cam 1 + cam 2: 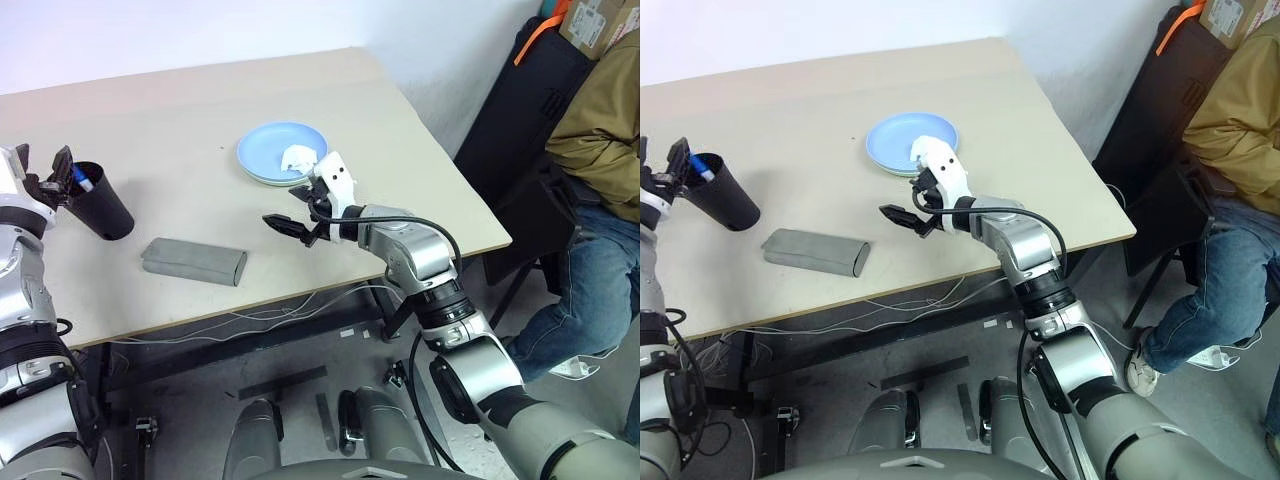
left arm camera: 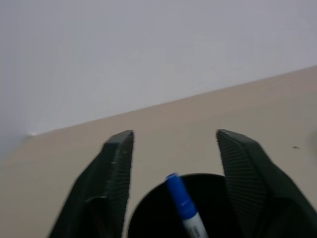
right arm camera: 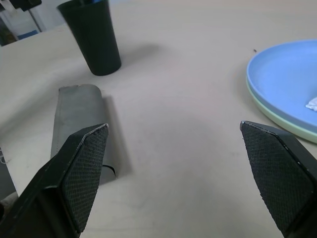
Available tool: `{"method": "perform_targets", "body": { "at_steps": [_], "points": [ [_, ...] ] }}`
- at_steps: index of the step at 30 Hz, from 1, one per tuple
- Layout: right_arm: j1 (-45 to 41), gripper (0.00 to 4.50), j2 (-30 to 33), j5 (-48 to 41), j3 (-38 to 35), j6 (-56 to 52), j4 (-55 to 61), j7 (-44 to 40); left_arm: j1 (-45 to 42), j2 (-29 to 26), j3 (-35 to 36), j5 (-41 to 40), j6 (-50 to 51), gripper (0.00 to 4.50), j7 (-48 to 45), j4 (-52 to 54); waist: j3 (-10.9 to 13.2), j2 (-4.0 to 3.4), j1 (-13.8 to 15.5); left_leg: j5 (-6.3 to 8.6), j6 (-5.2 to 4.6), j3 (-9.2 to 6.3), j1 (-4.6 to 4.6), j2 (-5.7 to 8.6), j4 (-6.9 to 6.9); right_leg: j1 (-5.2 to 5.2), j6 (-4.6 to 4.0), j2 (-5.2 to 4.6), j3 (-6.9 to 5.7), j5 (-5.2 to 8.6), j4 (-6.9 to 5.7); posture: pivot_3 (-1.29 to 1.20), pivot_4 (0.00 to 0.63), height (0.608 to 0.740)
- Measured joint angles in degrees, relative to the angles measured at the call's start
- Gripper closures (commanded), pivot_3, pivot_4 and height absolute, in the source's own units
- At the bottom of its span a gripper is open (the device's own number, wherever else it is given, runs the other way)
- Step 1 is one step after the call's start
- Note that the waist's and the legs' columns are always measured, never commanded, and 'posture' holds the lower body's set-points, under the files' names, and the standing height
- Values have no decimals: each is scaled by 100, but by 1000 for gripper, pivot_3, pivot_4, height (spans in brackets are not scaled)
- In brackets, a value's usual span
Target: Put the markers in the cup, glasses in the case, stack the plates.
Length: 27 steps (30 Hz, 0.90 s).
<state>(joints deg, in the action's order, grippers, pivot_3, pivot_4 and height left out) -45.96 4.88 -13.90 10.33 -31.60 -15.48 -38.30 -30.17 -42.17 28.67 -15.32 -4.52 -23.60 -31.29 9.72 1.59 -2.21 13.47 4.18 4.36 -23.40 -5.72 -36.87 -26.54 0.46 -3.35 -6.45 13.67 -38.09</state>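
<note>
The tabletop (image 1: pixel 200 110) was pale tan. A black cup (image 1: pixel 100 203) stood near its left edge, wider at the top than at the bottom. A marker (image 2: pixel 184 206) with a blue cap stuck up out of the cup, leaning on the rim. The left hand (image 1: pixel 55 178) was right at the cup's rim. Its two black fingers (image 2: pixel 111 183) stood apart, one on each side of the marker, and they held nothing.

A grey case (image 1: pixel 194 261) lay flat and shut on the tabletop, near the cup but not touching it. It was long, with round edges.

Two plates (image 1: pixel 270 155) sat farther back, one on top of the other. The blue one was on top, and a thin rim of the green one showed under it. A crumpled white tissue (image 1: pixel 298 158) lay on the blue plate.

The right hand (image 1: pixel 290 225) hung over the tabletop between the case and the plates. Its fingers (image 3: pixel 81 171) were spread wide and were empty.

A person (image 1: pixel 595 150) in a tan coat and blue jeans sat off to the right.
</note>
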Motion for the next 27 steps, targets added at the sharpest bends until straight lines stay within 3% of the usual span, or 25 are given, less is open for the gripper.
{"method": "perform_targets", "body": {
  "at_steps": [2, 3, 7, 11, 19, 23, 27],
  "points": [
    [21, 0, -1, 12, 0, 0, 0, 11, 0, -23, 0, -16, 1, 84, -18, 0, 0, 0, -1, 0, 0, 0, 0, 0, -1, 0, 0, 0, 0, -1, -1, 0, 150, 706],
    [21, 0, -1, 12, 0, 0, 0, 12, 0, -34, 0, -22, 10, 36, -26, 3, 0, 0, -2, 0, 0, 0, 0, 0, -1, 0, 1, 0, 0, -1, -1, 0, 150, 706],
    [29, 0, -11, 11, 1, 2, 5, 7, 165, -114, -7, -193, 295, 36, -313, 365, 1, 1, -12, 0, 0, 0, 0, -1, -2, 0, 1, 0, 0, -1, -1, 0, 150, 706],
    [40, 0, 17, -37, -9, 2, 31, -76, 1001, -474, 24, -727, 1313, 36, -989, 1496, 1, 0, -35, 1, 0, 2, 0, -3, 1, -3, 1, 1, 3, -1, 0, 0, 150, 706],
    [104, 0, 627, -532, -328, 93, 188, -1027, 3274, -548, 1347, -2126, 2816, 36, -2160, 3242, 7, -3, -18, 2, 1, 1, 0, -5, -1, -2, 17, -2, 1, 11, 5, 0, 150, 706],
    [212, 0, 813, -539, -345, 330, 215, -1330, 4397, -454, 1735, -2418, 2983, 36, -2868, 3846, 11, -8, -8, 3, 2, -1, 1, -6, 0, -5, 14, -4, -1, 13, 7, 0, 150, 706],
    [214, 0, 824, -537, -342, 449, 198, -1457, 4749, -241, 1795, -2430, 2802, 36, -3098, 3911, 16, -17, 36, 4, 3, -6, 1, -6, -2, -5, -10, -7, -5, 23, 8, 0, 150, 706]
  ]
}}
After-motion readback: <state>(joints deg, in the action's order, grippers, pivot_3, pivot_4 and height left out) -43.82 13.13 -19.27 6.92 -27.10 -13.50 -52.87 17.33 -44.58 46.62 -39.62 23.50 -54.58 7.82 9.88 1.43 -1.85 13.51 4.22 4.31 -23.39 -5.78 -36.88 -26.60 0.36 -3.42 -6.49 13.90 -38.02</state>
